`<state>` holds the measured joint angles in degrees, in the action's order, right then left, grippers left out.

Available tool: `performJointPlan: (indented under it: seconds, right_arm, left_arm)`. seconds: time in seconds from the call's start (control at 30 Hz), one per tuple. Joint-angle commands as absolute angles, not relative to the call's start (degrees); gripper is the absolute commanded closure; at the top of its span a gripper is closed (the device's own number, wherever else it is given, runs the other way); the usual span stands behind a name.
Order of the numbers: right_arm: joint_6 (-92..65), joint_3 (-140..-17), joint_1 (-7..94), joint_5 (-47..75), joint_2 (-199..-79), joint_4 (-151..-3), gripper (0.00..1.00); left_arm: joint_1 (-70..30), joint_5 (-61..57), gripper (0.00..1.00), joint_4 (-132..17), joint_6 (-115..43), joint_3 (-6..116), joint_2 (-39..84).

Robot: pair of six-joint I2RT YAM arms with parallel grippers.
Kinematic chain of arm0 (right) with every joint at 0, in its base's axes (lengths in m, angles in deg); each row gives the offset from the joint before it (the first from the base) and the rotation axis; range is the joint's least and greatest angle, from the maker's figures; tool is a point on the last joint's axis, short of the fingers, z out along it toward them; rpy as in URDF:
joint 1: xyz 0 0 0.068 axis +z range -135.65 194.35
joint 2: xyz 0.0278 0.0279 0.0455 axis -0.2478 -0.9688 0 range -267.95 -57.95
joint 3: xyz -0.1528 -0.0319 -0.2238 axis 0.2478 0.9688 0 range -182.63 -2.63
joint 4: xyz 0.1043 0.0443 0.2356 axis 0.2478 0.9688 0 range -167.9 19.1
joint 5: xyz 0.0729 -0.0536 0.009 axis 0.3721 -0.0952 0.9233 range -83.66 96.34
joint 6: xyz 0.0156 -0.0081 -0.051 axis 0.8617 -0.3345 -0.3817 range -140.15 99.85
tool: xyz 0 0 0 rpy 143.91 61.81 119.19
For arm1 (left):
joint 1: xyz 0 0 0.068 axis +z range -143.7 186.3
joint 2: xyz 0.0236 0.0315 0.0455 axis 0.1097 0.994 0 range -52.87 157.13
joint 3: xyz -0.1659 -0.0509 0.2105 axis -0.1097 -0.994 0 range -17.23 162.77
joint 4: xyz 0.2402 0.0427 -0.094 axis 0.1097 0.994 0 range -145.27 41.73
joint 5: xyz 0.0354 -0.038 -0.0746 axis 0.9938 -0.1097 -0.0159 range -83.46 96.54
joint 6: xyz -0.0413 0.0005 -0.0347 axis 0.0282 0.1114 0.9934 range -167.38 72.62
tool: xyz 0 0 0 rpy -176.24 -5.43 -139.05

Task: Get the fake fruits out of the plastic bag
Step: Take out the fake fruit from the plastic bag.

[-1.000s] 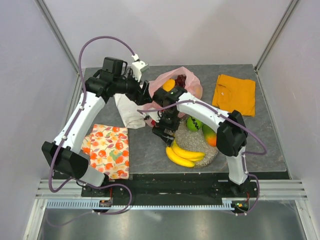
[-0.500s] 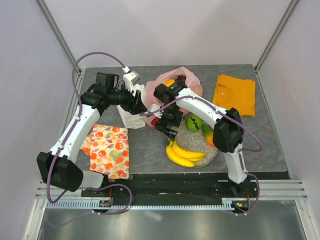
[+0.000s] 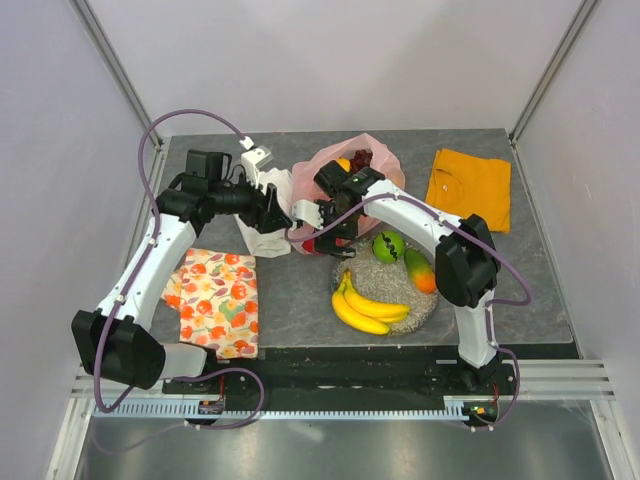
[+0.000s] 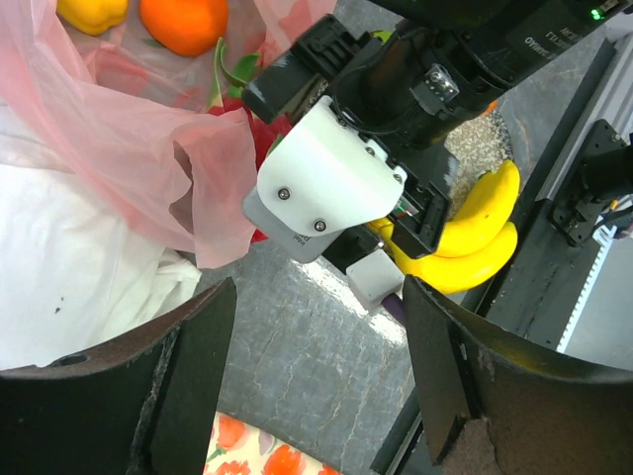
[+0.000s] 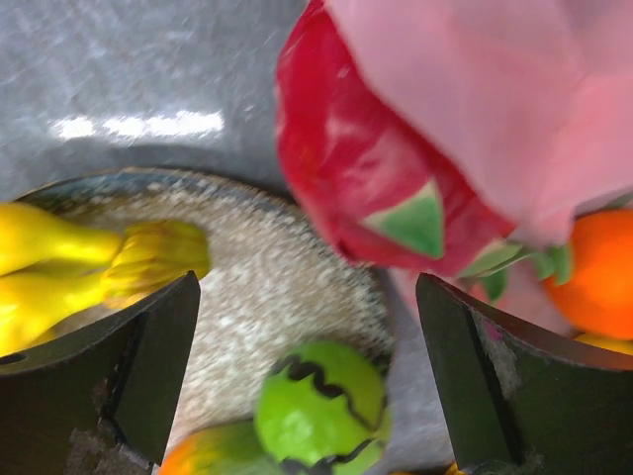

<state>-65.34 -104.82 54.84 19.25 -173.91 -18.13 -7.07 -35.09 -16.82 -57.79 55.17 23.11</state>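
- The pink plastic bag [image 3: 372, 160] lies at the far middle of the dark surface [image 3: 300, 290], with its mouth toward the arms. An orange [image 4: 183, 22] and a yellow fruit [image 4: 91, 12] sit inside it.
- A pink dragon fruit [image 5: 366, 188] rests at the bag's mouth, with bag film draped over its far end.
- The right jaws are spread wide and hold nothing, aimed down at the dragon fruit.
- The left jaws are also wide open and empty, just beside the bag's near edge and a white cloth [image 4: 79, 287].
- A banana bunch [image 3: 370, 308], a green fruit [image 3: 388, 245] and a mango [image 3: 420, 270] lie on a glittery dish [image 5: 267, 297].
- Risk: closing now could pinch film together with the fruit. Nothing pins the bag, so it would drag along.
- Risk: the glossy fruit may squirt free, and the two wrists are close enough to collide.
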Motion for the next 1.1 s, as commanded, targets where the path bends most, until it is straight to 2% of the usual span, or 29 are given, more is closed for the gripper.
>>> performJointPlan:
  seconds: [0.0,0.33,0.63,0.87,0.97,1.07]
  right_arm:
    - [-68.4,-105.72,51.09,20.85,-169.91,-29.9,0.02]
    - [-79.21,-103.62,53.11,21.46,-173.79,-36.15,0.02]
    - [-83.07,-94.22,55.57,16.63,-169.31,-47.66,0.02]
    - [-84.23,-95.44,56.01,16.8,-173.25,-49.16,0.02]
    - [-83.17,-97.98,55.83,20.21,-174.92,-49.16,0.02]
    - [-89.04,-99.04,55.66,27.84,-175.1,-43.82,0.02]
  left_arm:
    - [-4.61,-33.98,0.25,-3.86,-60.73,54.83,23.06]
    - [-2.93,-34.24,0.25,-3.6,-61.26,55.36,23.42]
    - [-1.88,-34.24,0.24,-3.59,-60.74,54.4,22.71]
    - [-1.53,-34.95,0.24,-4.12,-60.21,55.54,24.03]
    - [-1.53,-35.12,0.24,-4.21,-60.21,55.89,24.47]
    - [-1.44,-35.74,0.25,-4.39,-60.12,55.8,24.56]
